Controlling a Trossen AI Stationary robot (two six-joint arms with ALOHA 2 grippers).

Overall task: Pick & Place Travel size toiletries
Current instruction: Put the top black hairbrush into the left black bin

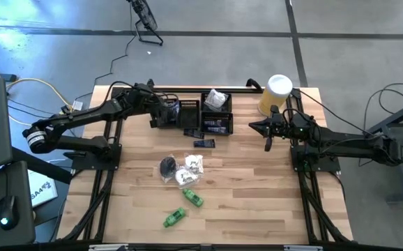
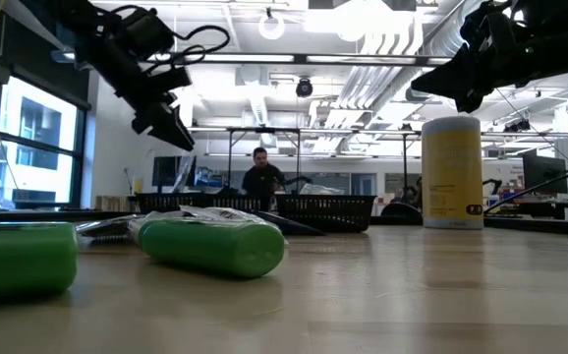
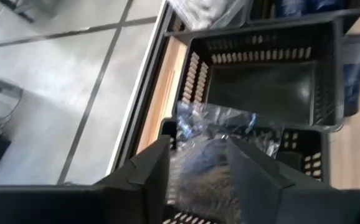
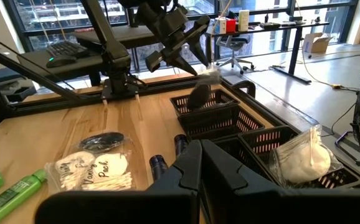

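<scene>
Green tubes [image 1: 183,208]: two lie at the table's 6 o'clock, nearest the front edge, untouched. Being round-bodied, they may roll away if a finger lands off-centre.
White sachets [image 1: 190,171]: these sit just past the tubes, near table centre, touching each other. A pinch here could lift two at once or crumple the film and slip.
Round black piece [image 1: 167,166]: it lies right beside the sachets at their 9 o'clock. It is crowded enough that a descending finger may shove it aside.
Dark packet [image 1: 204,143]: it lies flat towards 12 o'clock, just short of the trays. It looks thin and hard to get under.
Right gripper [image 1: 264,127]: it hangs at 2 o'clock near the yellow cylinder [image 1: 275,94], jaws fully closed, holding nothing. The risk is small unless it swings into the cylinder.
Left gripper [image 3: 198,149]: it is over the black mesh trays [image 1: 189,113] at 12 o'clock, fingers parted.
Clear packet [image 4: 200,94]: a dark piece sits inside it. It is at the fingertips above the tray opening, and no firm clamp is visible.
Main hazard: the crinkly film may snag on a finger or catch the tray's rim. The packet would then hang half out or drop onto the wood beside the tray.
Cause: the release point is close to the tray's wall, and the film is light and clingy.
</scene>
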